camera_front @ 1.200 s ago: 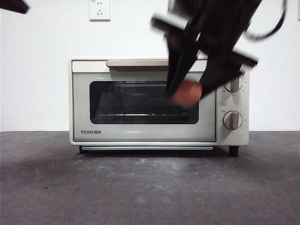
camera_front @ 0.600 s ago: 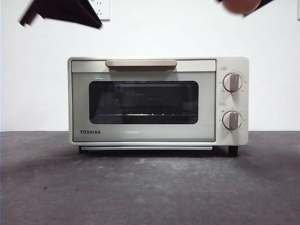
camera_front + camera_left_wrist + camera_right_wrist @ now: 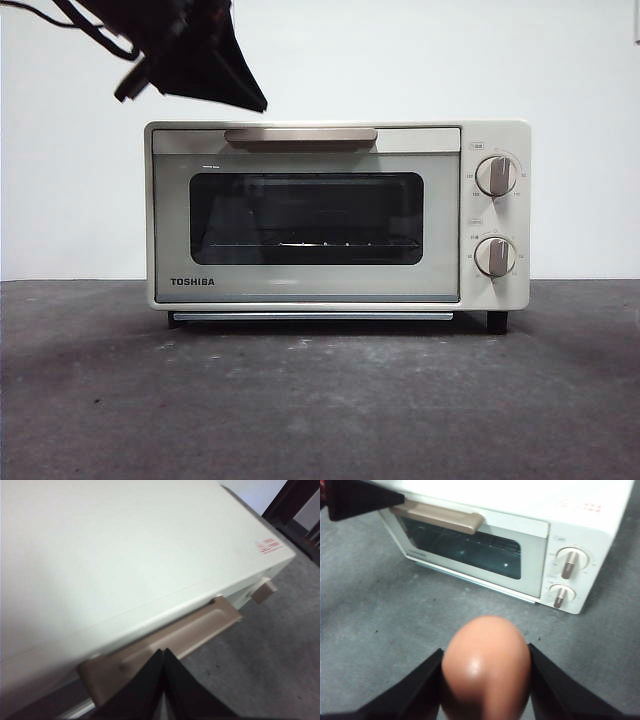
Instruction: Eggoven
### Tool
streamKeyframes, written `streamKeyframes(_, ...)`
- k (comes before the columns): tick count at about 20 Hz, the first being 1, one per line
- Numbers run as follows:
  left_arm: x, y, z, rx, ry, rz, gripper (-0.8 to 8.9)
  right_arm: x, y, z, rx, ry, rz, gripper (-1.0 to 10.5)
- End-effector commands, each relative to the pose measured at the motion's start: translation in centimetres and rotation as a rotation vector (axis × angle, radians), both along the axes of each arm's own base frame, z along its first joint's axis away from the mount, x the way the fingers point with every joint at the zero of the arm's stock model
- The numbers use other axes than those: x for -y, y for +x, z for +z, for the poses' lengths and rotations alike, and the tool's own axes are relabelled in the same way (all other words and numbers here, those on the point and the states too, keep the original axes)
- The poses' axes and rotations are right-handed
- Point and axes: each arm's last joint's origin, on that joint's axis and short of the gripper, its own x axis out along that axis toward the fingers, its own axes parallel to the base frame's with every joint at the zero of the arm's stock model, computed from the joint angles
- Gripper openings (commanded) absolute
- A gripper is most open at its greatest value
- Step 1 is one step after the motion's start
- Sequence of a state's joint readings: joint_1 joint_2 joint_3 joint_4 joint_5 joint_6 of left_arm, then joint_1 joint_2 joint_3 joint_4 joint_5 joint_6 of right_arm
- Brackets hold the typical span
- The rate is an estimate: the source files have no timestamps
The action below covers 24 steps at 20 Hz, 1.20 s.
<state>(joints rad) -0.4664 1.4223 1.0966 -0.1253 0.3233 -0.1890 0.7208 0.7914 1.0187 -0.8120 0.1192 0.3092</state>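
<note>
**Egg held up high, oven door shut**

While the toaster oven (image 3: 338, 215) is sat square on the dark grey table (image 3: 320, 400), its door is seen fully closed, with the tan handle (image 3: 300, 137) along the top edge and two beige knobs (image 3: 496, 176) stacked on the side panel. A wire rack can just be made out behind the dark glass window (image 3: 306, 218).

The reddish-brown egg (image 3: 486, 667) is clamped between the black jaws of the right gripper (image 3: 485, 680), held well above the table and out in front of the oven, so it isn't picked up in the front view at all.

The left gripper (image 3: 163, 652) is found hovering just over the oven's top front edge, right above the handle, with its jaws pressed together and nothing between them. In the front view it's caught as a big dark shape (image 3: 185, 50) near the top corner, above the oven's end farthest from the knobs. It also pokes into the right wrist view as a black tip (image 3: 360, 500) near the handle.
</note>
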Motion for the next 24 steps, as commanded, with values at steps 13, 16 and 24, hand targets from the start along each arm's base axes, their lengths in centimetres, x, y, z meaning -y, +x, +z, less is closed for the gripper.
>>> streamKeyframes(13,1.3,1.4,-1.2,0.051,0.078,0.008,0.07,0.0,-0.2,0.5,0.02,-0.002,0.013,0.0)
streamKeyframes(16,1.5,1.4,-1.7,0.038,0.107,-0.011,0.07,0.0,-0.2,0.5,0.02,-0.002,0.013,0.0)
streamKeyframes(24,3.0,1.4,-3.3,-0.011,0.139,-0.055,0.07,0.0,-0.2,0.5,0.019,-0.003,0.013,0.0)
